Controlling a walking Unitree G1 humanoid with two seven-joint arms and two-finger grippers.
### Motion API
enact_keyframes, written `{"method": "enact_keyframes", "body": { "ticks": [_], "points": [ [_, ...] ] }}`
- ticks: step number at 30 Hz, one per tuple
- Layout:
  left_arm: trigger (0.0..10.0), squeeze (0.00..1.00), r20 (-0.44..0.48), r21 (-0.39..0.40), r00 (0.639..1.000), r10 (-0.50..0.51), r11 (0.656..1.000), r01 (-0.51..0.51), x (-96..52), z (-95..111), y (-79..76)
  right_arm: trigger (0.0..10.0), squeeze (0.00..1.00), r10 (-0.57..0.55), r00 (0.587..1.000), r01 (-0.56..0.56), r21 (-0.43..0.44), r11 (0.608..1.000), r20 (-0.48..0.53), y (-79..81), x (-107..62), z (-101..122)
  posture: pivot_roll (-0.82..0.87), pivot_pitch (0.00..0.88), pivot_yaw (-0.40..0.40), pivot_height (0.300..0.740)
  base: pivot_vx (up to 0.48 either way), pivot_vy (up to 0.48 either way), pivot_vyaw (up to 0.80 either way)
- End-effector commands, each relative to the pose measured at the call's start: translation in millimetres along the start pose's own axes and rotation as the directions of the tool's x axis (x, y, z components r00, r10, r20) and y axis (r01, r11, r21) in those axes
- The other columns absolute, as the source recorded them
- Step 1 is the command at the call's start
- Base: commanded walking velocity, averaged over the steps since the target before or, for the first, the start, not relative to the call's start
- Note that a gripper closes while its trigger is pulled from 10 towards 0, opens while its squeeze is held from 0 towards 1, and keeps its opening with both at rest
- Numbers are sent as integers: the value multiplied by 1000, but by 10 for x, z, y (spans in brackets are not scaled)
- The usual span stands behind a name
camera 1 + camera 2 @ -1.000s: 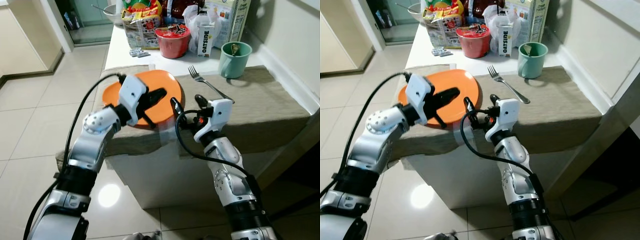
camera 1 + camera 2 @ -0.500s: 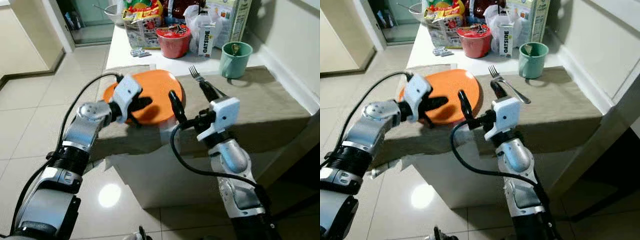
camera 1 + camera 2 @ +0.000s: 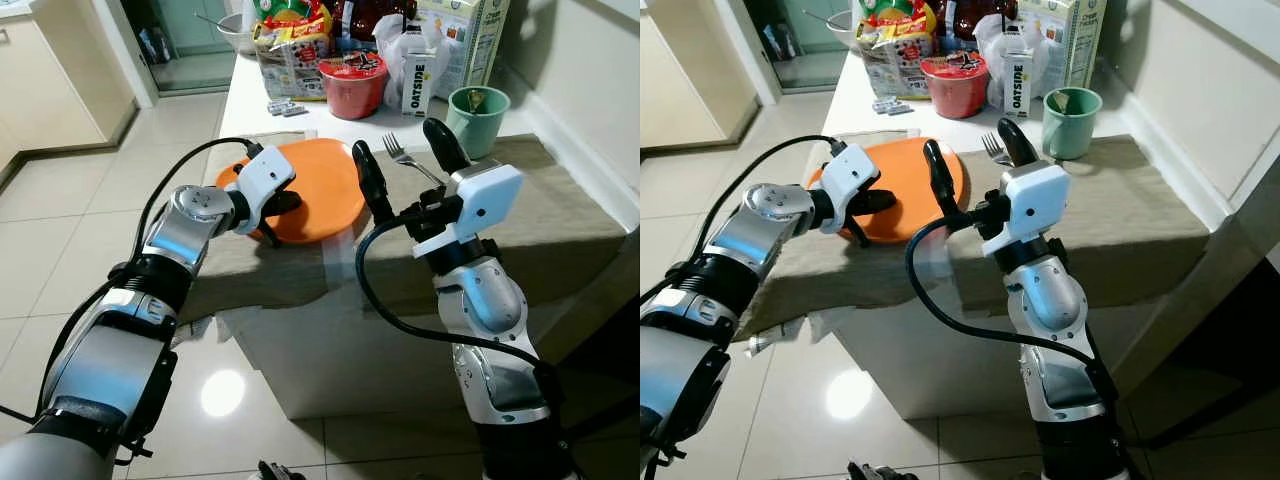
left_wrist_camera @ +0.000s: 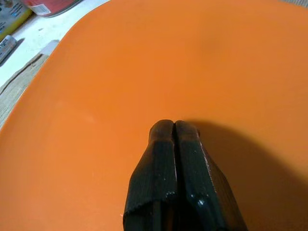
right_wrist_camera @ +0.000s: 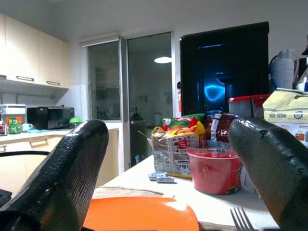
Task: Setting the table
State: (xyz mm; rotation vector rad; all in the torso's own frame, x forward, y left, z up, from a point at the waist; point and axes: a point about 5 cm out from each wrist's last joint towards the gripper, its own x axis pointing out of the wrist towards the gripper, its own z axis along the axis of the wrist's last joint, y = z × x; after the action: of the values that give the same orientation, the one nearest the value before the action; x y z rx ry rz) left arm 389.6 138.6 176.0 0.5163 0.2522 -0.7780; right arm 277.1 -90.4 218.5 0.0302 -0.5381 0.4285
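Orange plate (image 3: 320,185) partly hidden under pressed-together left claw (image 3: 285,203), right claw (image 3: 398,160) spread, raised.

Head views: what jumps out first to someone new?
The orange plate on the tan tablecloth at the table's near left, with the left gripper shut, fingers resting on its left part. The right gripper is raised wide open above the table edge, in front of the fork lying right of the plate. Behind stand a green cup, a red bowl and food packets.
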Motion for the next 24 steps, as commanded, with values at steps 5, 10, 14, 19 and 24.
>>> {"method": "enact_keyframes", "body": {
  "ticks": [5,10,14,19,24],
  "points": [
    [10000,0,28,22,993,-118,993,117,151,90,-207,10000,0,7,1000,-7,4,1000,-20,33,-27,-8,-135,38,133,740,0,0,0],
    [10000,0,76,35,982,-173,985,171,239,200,-352,10000,0,12,999,-12,7,1000,-37,46,-46,-52,-136,39,134,740,0,0,0],
    [10000,0,98,46,975,-201,979,197,296,256,-446,10000,0,15,999,-15,10,1000,-45,60,-54,-71,-134,43,136,740,0,0,0],
    [10000,0,116,36,976,-184,983,181,361,319,-480,10000,0,17,999,-16,11,1000,-48,82,-51,-82,-138,49,146,740,0,0,0],
    [10000,0,109,43,980,-166,986,162,373,327,-472,10000,0,17,999,-17,12,1000,-51,98,-61,-91,-140,52,149,740,0,0,0]
  ]
}}
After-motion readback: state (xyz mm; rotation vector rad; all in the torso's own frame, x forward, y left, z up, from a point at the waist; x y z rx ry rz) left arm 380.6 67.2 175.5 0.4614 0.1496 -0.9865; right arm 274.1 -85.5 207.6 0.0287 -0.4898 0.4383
